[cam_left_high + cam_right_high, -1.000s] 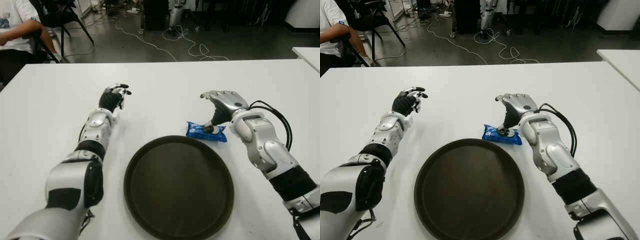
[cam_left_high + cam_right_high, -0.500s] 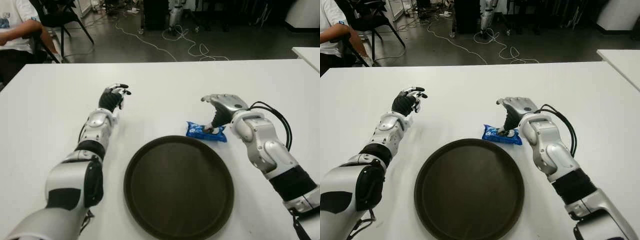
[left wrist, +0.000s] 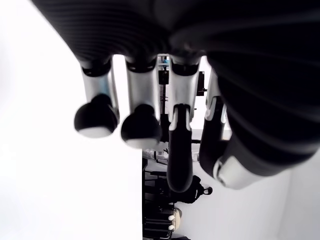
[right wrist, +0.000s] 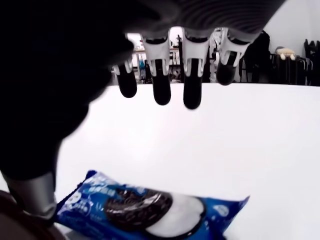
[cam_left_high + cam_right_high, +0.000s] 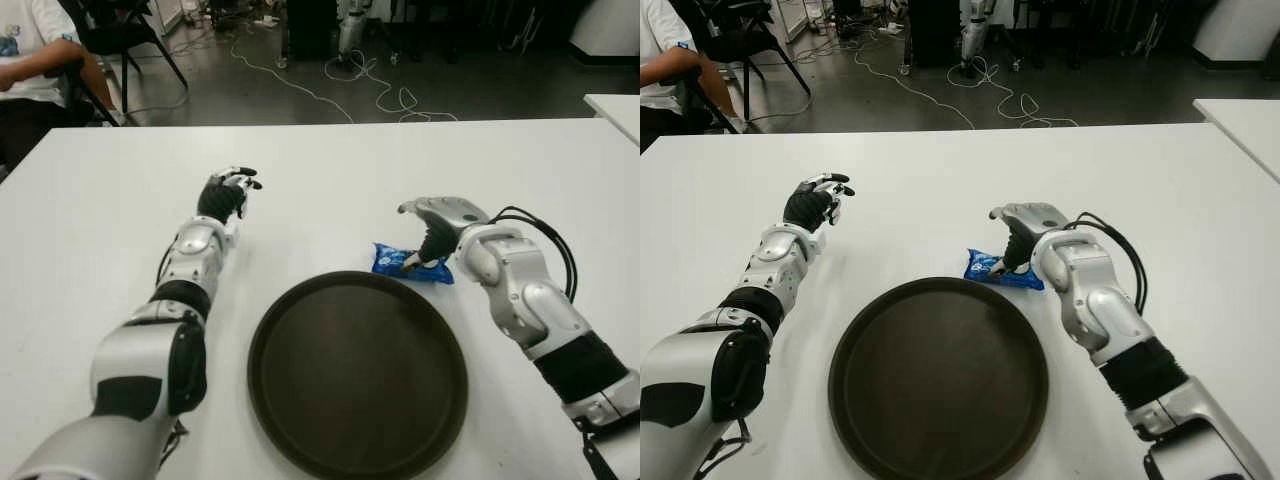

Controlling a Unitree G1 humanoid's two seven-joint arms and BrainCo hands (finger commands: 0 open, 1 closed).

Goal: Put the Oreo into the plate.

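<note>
Nearest the robot, a large round dark brown plate (image 5: pixel 357 375) with a raised rim lies flat on the white table (image 5: pixel 90 230); nothing lies in it.

Just beyond the plate's far right rim, a small blue Oreo packet (image 5: pixel 400 263) printed with a black-and-white cookie lies flat on the table. Its near edge appears to meet or slightly overlap the rim; contact cannot be confirmed from the eye views.

The right hand (image 5: pixel 437 222), silver with dark fingers, is positioned directly over the packet, palm down. In the right wrist view, the four fingers (image 4: pixel 162 87) extend forward above bare table beyond the packet, spread and not curled. The thumb is lowered at the packet's edge nearest the plate. The hand is not closed around the Oreo packet (image 4: pixel 145 210); the packet is on the table, ungrasped.

The left hand (image 5: pixel 224 192), black-gloved with silver fingers and black fingertips, shows well to the left of the plate and slightly farther out than the right hand. Its fingers (image 3: pixel 141 112) are loosely curved and hold nothing.

Beyond the far table edge, a dark floor carries loose white cables (image 5: pixel 375 85). A seated person's arm (image 5: pixel 45 62) and a black chair (image 5: pixel 110 30) show at the far left.
</note>
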